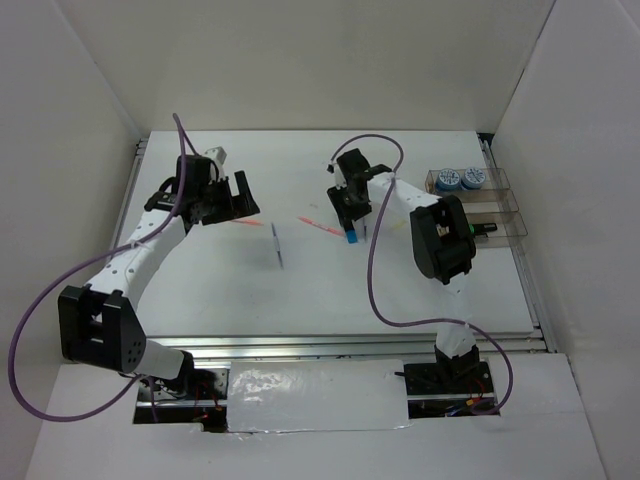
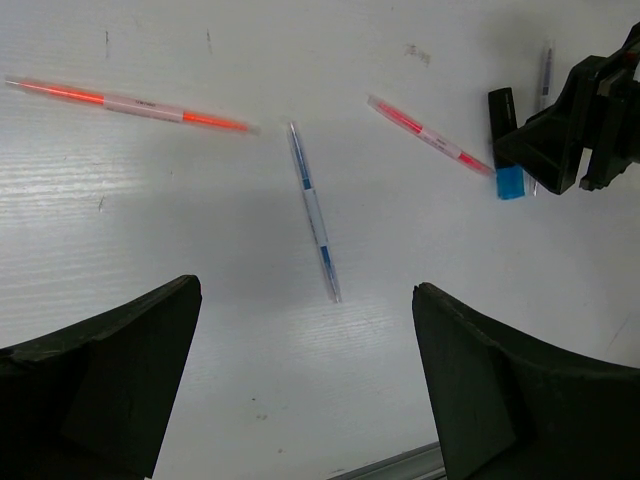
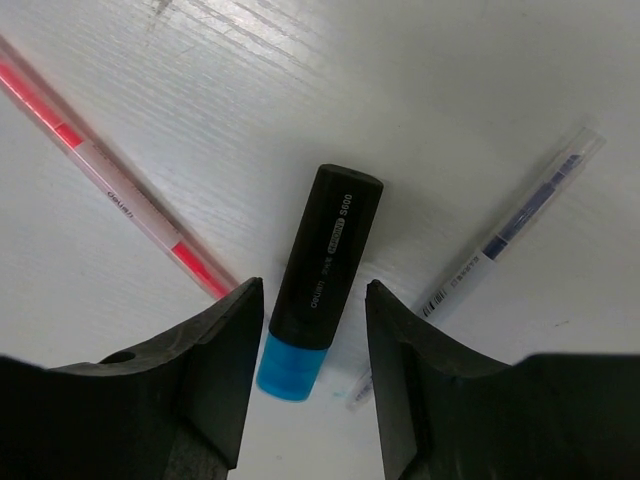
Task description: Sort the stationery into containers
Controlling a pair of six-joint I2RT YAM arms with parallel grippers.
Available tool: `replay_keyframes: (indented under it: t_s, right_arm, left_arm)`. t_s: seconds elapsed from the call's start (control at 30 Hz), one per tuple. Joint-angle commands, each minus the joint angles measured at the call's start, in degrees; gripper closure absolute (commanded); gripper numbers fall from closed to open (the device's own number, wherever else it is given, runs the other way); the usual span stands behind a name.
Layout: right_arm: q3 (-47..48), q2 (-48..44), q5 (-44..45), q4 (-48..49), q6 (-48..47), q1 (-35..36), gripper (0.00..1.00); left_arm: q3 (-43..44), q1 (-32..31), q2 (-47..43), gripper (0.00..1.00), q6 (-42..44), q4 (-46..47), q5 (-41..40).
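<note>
Straddling a short black plastic highlighter with a blue cap, the right gripper stood partly open over the white table.
Its two black fingers were one on each side of the highlighter, which lay flat between them with the cap end deepest between the fingers. One finger was almost at the cap and a narrow gap showed at the other, so the highlighter was not clamped. Just outside the first finger lay a thin orange-red plastic stick, and outside the other finger a thin clear pen with blue print. The left gripper hung with its fingers wide apart and held nothing. A second thin clear-and-blue pen lay just ahead of its fingertips, in line with the gap between them. A longer orange stick lay farther ahead, past the finger on the left of its wrist view.
</note>
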Motion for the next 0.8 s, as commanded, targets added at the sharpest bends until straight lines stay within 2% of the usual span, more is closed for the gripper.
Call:
replay_keyframes:
  t_s: [0.0,0.3,0.4,0.47,0.5,0.63,0.7,0.77]
  right_arm:
    - [2.48,1.26,0.02,-1.54,0.15,-0.6,0.48]
    - [3.62,3.28,-0.77,-3.21,0.42,-0.78,0.49]
    - [4.32,3.9,-1.12,-4.26,0.33,-0.96,0.53]
    - [3.89,3.2,-1.65,-4.18,0.42,-0.96,0.6]
    - [3.71,2.76,-1.91,-4.09,0.42,-0.96,0.69]
    - [4.41,-0.4,-2.35,-4.7,1.38,-1.04,0.94]
    - [4.5,-4.35,-2.79,-5.14,2.26,-1.22,1.0]
    - [4.24,-10.04,-4.19,-5.67,5.85,-2.36,1.0]
  left_arm:
    - [-0.27,0.44,1.07,0.01,-0.16,1.41,1.46]
    - [-0.09,0.62,1.96,0.01,-0.33,1.32,2.87]
    - [-0.09,0.7,2.31,0.01,-0.42,1.32,2.95]
    - [-0.26,0.79,2.48,0.01,-0.51,1.5,3.39]
    - [-0.18,0.79,2.57,0.01,-0.51,1.41,3.39]
    - [0.35,0.88,2.75,0.01,-0.33,0.89,3.75]
    - [1.57,0.79,2.66,0.01,-0.07,0.36,3.92]
    - [3.15,0.97,2.48,0.01,0.37,-0.35,3.4]
